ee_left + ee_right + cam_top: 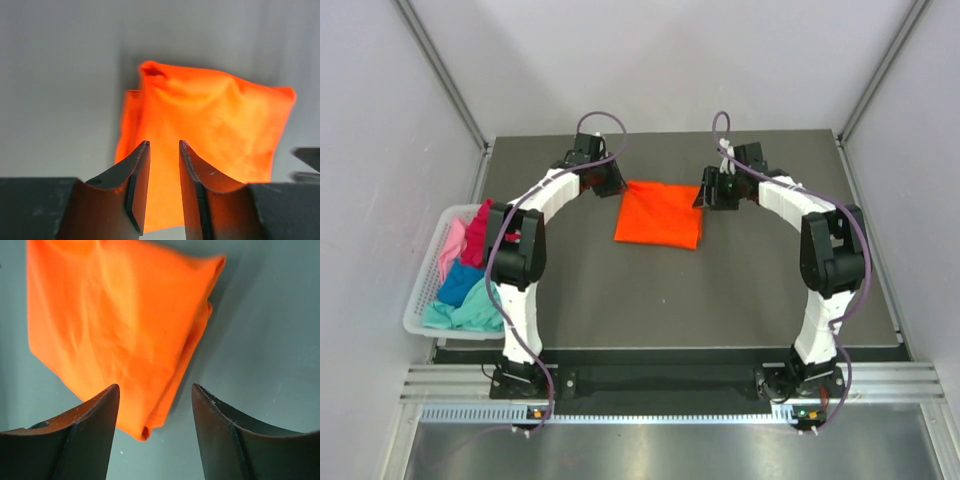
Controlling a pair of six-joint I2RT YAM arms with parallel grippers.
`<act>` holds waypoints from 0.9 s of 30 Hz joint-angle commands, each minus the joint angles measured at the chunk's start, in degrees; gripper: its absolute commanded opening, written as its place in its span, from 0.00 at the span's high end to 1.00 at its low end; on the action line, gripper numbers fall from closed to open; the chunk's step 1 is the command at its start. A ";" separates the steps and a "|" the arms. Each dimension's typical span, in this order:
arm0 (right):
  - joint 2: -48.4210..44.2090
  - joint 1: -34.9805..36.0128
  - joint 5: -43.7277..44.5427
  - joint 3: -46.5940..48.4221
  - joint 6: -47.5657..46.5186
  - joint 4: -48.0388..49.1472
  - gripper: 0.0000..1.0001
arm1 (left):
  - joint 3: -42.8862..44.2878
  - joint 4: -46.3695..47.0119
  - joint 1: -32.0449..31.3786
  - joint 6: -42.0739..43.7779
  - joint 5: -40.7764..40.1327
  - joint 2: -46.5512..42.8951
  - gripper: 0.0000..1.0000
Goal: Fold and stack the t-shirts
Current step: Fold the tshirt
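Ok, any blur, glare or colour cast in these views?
Top external: sharp, evenly lit, soft shadows. Left wrist: orange t-shirt soft-focused and glowing, left tool tinted orange inside. Right wrist: shirt slightly blurred, right tool dark, shadow beside the folded edge.

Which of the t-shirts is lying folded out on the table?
The orange t-shirt, folded flat on the table; the other t-shirts sit crumpled in the white basket.

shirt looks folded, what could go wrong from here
1. Both the left end effector and right end effector are open close to the orange t-shirt; retreating low could snag an edge and undo the fold.
2. The other t-shirts lie bunched in the basket; lifting one might drag others out.
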 commanded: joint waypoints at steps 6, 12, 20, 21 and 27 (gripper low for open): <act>-0.97 1.49 -4.65 -4.63 -3.42 4.08 0.42 | 9.54 6.54 -0.22 4.62 5.54 6.72 0.66; 0.35 1.85 -6.50 -10.69 -0.34 12.15 0.50 | 16.76 4.61 0.13 5.32 3.61 15.07 0.66; 1.59 1.85 -8.52 -15.97 2.12 18.94 0.69 | 20.11 6.10 1.36 4.54 1.94 20.09 0.65; 1.59 1.94 -8.69 -16.32 2.30 21.03 0.76 | 21.15 6.19 1.53 4.45 1.94 20.35 0.65; 0.63 1.76 -8.70 -15.01 2.65 19.64 0.82 | 23.28 0.13 2.59 6.02 1.68 15.63 0.64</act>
